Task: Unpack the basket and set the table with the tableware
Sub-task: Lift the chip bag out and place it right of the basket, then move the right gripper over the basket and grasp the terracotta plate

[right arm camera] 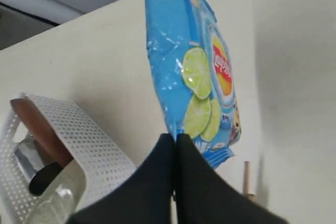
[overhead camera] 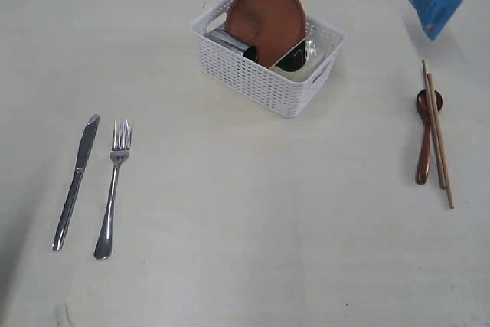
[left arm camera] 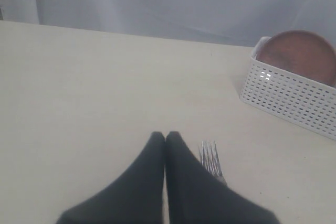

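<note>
the basket (overhead camera: 264, 74) is sitting mid-table (overhead camera: 245, 250), with the brown plate (overhead camera: 264, 19) leaning inside it. the blue snack packet (right arm camera: 181, 66) is being pinched by one thin edge in the right gripper (right arm camera: 175, 139), raised near the chopsticks (overhead camera: 438, 135). likely risk: the packet being shaken loose and dropped onto them. the left gripper (left arm camera: 165, 139) is being kept pressed together, empty.

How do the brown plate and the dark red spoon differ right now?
The plate stands on edge, leaning inside the basket; the spoon lies flat on the table by the chopsticks. The plate is a broad round disc; the spoon is long and slim. Both are reddish-brown tableware.
</note>
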You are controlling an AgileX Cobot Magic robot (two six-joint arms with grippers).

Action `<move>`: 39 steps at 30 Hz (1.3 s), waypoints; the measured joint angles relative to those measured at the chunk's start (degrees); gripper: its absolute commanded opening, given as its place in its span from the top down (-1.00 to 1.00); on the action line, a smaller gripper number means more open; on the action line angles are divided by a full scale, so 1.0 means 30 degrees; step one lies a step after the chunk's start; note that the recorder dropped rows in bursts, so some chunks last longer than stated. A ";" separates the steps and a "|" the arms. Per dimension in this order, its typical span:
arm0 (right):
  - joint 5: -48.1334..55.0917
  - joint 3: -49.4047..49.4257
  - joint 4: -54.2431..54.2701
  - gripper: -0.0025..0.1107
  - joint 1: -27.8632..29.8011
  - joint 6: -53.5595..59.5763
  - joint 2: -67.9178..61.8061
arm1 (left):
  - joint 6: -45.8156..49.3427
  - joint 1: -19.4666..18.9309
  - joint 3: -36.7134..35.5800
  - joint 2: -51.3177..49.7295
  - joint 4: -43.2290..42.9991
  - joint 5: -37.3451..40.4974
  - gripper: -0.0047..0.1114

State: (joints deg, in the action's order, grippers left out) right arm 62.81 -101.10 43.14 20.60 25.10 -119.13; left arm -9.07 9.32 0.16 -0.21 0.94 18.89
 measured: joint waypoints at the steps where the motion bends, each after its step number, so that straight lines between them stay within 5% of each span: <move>1: -0.0108 0.0379 0.0000 0.96 0.0413 -0.0002 -0.0048 | 0.0000 0.0000 0.0000 0.0000 0.0000 0.0000 0.92; 8: -0.1156 0.2905 0.0000 0.93 0.3025 -0.0002 -0.0165 | 0.0000 0.0000 0.0000 0.0000 0.0000 0.0000 0.92; 15: -0.1506 0.3885 0.1038 -0.01 0.3856 -0.0031 -0.0190 | 0.0000 0.0000 0.0000 0.0000 0.0000 0.0000 0.92; 26: 0.1432 0.0355 0.7674 0.13 0.3589 0.2167 -0.0190 | 0.0000 0.0000 0.0000 0.0000 0.0000 0.0000 0.92; 31: 0.1981 -0.2141 0.9470 0.13 -0.0300 0.2783 -0.0190 | 0.0000 0.0000 0.0000 0.0000 0.0000 0.0000 0.92; 36: 0.0974 -0.3123 0.4268 0.13 -0.5821 0.2821 -0.0211 | 0.0000 0.0000 0.0000 0.0000 0.0000 0.0000 0.92; 39: 0.0066 -0.3561 0.2410 0.13 -0.7504 0.2323 -0.0211 | 0.0000 0.0000 0.0000 0.0000 0.0000 0.0000 0.92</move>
State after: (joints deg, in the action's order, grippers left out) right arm 63.00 -111.78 50.36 -1.91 32.07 -119.76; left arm -9.07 9.32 0.16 -0.21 0.94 18.89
